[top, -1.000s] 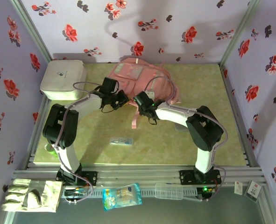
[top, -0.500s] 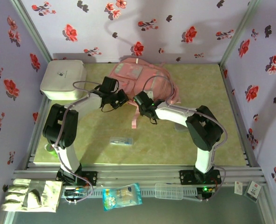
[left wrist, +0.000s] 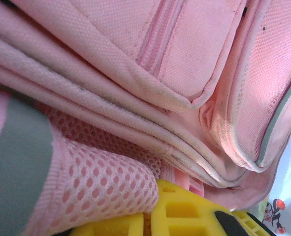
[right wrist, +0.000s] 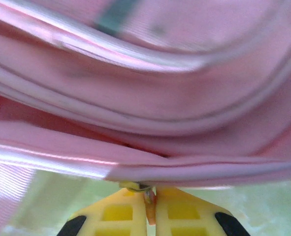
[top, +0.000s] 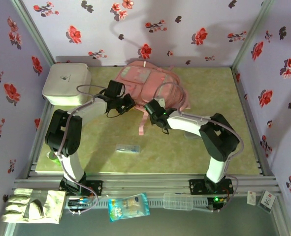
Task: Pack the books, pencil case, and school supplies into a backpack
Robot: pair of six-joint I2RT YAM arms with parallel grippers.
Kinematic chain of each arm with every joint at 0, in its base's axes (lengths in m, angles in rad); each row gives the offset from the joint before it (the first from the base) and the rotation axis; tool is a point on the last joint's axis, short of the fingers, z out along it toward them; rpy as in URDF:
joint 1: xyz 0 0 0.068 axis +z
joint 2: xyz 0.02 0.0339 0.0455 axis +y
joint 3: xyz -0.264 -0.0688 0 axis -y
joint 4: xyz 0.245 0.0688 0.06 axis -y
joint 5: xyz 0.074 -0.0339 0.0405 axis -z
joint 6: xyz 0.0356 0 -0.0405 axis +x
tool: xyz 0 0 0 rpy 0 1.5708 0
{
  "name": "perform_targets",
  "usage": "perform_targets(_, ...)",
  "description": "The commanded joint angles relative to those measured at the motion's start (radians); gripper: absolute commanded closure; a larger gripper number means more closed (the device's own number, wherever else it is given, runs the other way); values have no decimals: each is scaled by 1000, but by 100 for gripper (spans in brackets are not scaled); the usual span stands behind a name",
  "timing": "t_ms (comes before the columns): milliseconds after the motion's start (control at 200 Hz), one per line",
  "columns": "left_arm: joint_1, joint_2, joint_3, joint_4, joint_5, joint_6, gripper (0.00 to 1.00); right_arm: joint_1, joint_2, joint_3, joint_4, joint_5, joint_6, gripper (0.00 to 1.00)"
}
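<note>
The pink backpack (top: 150, 81) lies at the back middle of the table. My left gripper (top: 127, 103) is at its near left edge, shut on a thin bit of backpack fabric (left wrist: 175, 59), with a mesh strap (left wrist: 101, 182) lapping over one finger. My right gripper (right wrist: 150, 199) is shut on the zipper pull (right wrist: 137, 187) at the near edge of the backpack (right wrist: 145, 98). From above, this right gripper (top: 154, 109) is just right of the left one. A small clear pencil case lies on the mat in front. The books are out of view.
A white rounded box (top: 66, 84) stands at the back left. A pink strap (top: 141, 125) trails toward the pencil case. Below the table's front rail lie pale gloves (top: 34, 205), a blue-white bag (top: 129, 206) and a clear tray (top: 179, 200). Something small and green (top: 50, 156) sits by the left arm's base.
My right gripper has closed on the zipper pull and shifted slightly right and nearer. The left gripper has stayed where it was.
</note>
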Motion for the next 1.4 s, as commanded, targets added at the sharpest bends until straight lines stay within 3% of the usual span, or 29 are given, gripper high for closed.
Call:
perform_targets(0, 47, -19, 32, 11, -42, 53, 100, -77, -71, -80, -15, 38, 74, 91)
perform_targets(235, 65, -11, 24, 7, -47, 67, 100, -110, -84, -81, -8, -35, 29, 89)
perform_targets(455, 64, -11, 30, -2, -44, 73, 100, -110, -30, -21, 7, -185, -62, 80)
perform_targets(740, 64, -12, 35, -9, -40, 78, 100, -110, 15, 22, 9, -177, -105, 75)
perform_targets(980, 67, -5, 42, -19, -40, 91, 100, -110, -16, -6, 20, -113, -112, 89)
perform_targets(1150, 87, 8, 48, -25, -48, 108, 100, -132, -66, -74, 39, -65, -109, 90)
perform_targets(1255, 95, 26, 68, -36, -52, 140, 100, -171, -83, -97, 45, -101, -94, 90)
perform_targets(1395, 100, 59, 106, -60, -56, 189, 100, -167, -81, -69, 39, -259, -126, 91)
